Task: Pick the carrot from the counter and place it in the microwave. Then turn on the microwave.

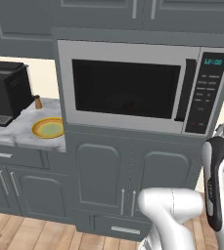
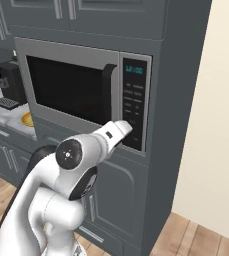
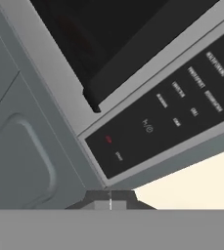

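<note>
Left base view: microwave door is closed; plate lies near the counter edge, beside the coffee machine.
Right base view: gripper is just before the lower keypad; open wall to the right.
Hand view: fingers pressed together, holding nothing; handle end is close above.
Carrot: cannot tell where.

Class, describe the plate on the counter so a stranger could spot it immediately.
Start at the steel microwave built into the dark cabinets. On the marble counter to its left lies the plate, to the right of the black coffee machine. It alone is round and flat, yellow-rimmed with a green centre.
</note>
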